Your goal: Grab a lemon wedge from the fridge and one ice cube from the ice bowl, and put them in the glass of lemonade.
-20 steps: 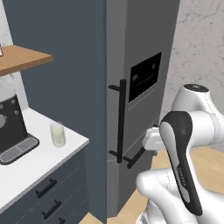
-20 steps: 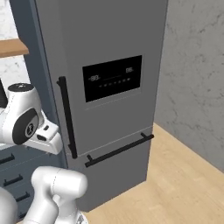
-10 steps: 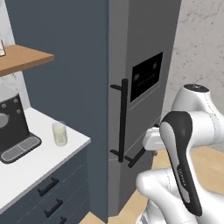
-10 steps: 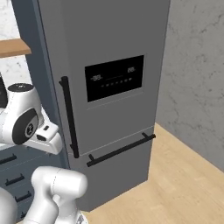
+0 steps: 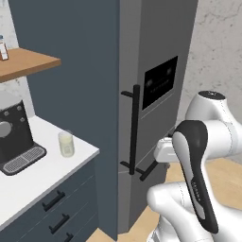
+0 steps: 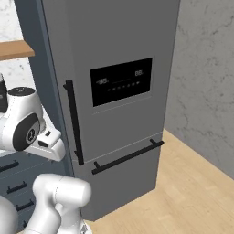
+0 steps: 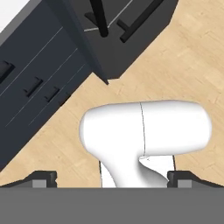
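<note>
- Fridge (image 5: 156, 94), tall and dark grey, stands shut beside the white surface (image 5: 42, 177); its black display panel (image 6: 121, 81) faces out, with a vertical bar handle (image 6: 74, 123) above a horizontal one (image 6: 125, 156).
- Drawer cabinet (image 5: 56, 212) sits under the surface.
- Coffee machine (image 5: 14, 137) stands on the surface, beneath a wooden shelf (image 5: 26, 61).
- Glass of lemonade (image 5: 66, 143) stands near the coffee machine, holding pale liquid.
- Hand (image 7: 112, 178) points at the wooden floor (image 7: 183, 65), fingertips (image 7: 41, 178) spread wide, empty.
</note>
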